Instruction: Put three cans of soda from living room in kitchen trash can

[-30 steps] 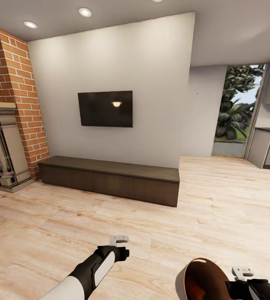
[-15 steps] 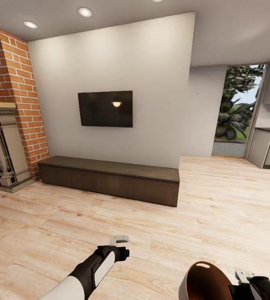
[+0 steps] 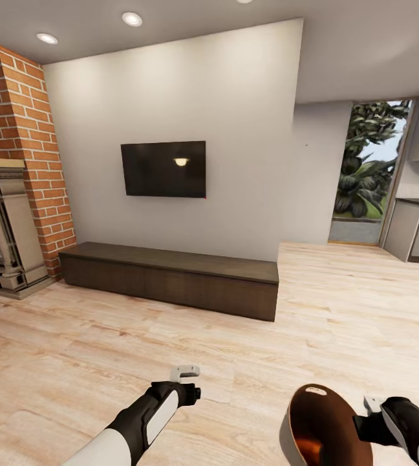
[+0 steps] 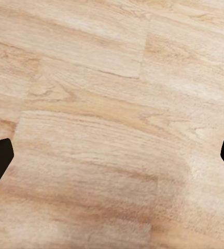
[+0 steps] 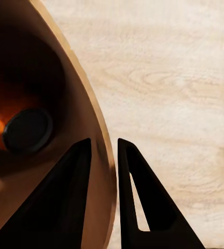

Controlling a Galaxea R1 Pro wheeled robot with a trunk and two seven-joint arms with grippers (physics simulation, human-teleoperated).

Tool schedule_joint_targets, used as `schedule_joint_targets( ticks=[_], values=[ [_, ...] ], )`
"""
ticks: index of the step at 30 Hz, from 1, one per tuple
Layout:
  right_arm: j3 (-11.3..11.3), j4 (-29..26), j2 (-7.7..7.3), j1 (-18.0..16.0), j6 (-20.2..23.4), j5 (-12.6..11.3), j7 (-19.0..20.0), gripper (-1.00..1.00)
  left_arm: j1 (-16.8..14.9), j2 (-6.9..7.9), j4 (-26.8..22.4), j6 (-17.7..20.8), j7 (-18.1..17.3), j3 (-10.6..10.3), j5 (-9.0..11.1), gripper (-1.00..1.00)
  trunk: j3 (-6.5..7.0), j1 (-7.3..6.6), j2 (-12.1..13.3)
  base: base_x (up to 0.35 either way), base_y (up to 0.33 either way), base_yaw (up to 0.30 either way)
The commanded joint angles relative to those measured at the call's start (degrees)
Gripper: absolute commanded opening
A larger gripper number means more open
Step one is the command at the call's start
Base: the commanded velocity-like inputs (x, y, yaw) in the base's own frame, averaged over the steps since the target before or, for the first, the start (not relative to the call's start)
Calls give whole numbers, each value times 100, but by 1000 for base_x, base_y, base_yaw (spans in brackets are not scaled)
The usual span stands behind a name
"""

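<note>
Our right gripper point(image 5: 104, 150) is clamped on the rim of the tash can point(image 3: 316, 430): in the right wrist view one finger sits inside the tan wall and the other outside it, the wall pinched between them. The bin is tipped, its mouth turned toward our head camera, and it hangs just beside the right gripper point(image 3: 372, 424), on the side toward our left arm. Deep inside, past the inner finger, we see a dark round end with an orange glow beside it (a can of soda point(image 5: 27, 129), as far as we can tell). Our left gripper point(image 3: 185, 372) is held out over bare wood floor point(image 4: 112, 104), fingers spread wide with nothing between them. Ahead of both grippers stand a low dark cabinet point(image 3: 171, 278) and a wall television point(image 3: 163, 168); grey kitchen cabinets point(image 3: 416, 230) lie far off beyond the right gripper.
</note>
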Motion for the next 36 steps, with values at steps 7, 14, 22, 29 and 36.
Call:
schedule_joint_targets(
  ticks=[7, 14, 22, 29, 36],
  values=[
    [-1, -19, -184, -299, 176, -86, -222, -100, 0, 0, 0, 0, 0, 0, 0, 100, 0, 0, 0, 0, 0, 0],
    [-1, -27, -401, -662, 519, -87, -241, -100, 0, 0, 0, 0, 0, 0, 0, 100, 0, 0, 0, 0, 0, 0],
    [-1, -26, -534, -1042, 641, -78, -249, -100, -1, -2, 0, 0, 0, 0, 0, 100, 0, 0, 0, 0, 0, 0],
    [-1, -28, -661, -1219, 764, -77, -250, -100, 0, -2, 5, 0, -2, 0, 0, 100, 0, 0, 0, 0, 0, 0],
    [5, -61, -674, -1305, 953, -70, -250, -100, -1, 0, 13, -4, -8, 0, 0, 100, 0, 0, 0, 0, 0, 0]
  ],
)
